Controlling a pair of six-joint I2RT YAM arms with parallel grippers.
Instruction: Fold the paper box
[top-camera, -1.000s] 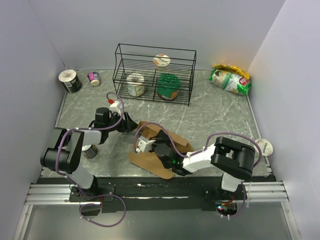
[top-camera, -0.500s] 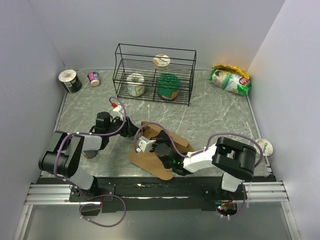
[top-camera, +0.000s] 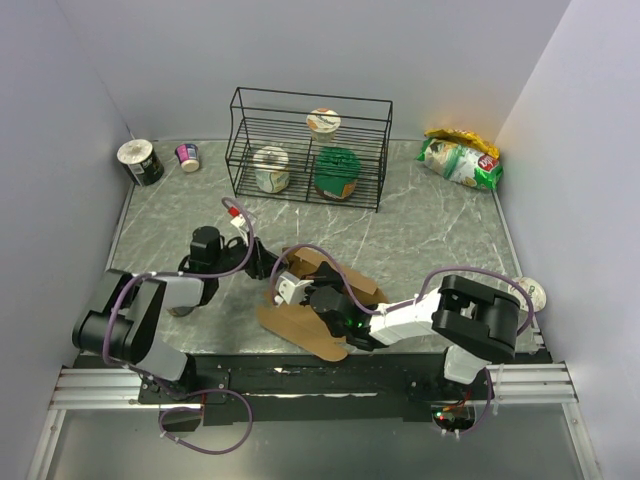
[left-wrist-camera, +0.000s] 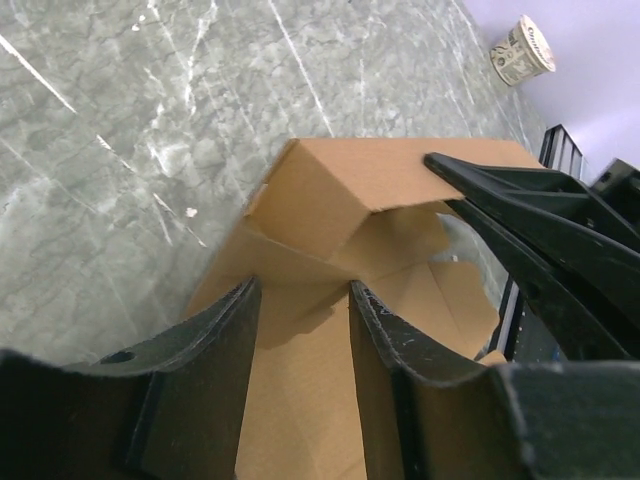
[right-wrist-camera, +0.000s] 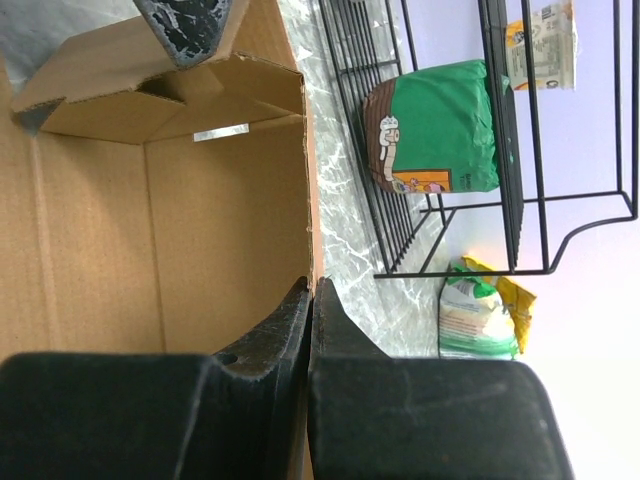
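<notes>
Top view: the box is lying half-folded on the table, near the front, between both arms.
Left wrist: the left gripper is hovering spread over the box.
Right wrist: the right gripper is pinching a box wall.

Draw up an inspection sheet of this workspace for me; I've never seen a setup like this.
Surface: grey marbled table.
Job's things: brown paper box, partly folded, walls raised.
Clutter: wire rack holding a green tub and two rack cups; two far-left cups; snack bags far right; lone cup at the right edge.
End effectors: left end effector open, over the box; right end effector shut on a box wall.
Cables: purple cables loop over both arms.
Surroundings: plain walls on three sides.
</notes>
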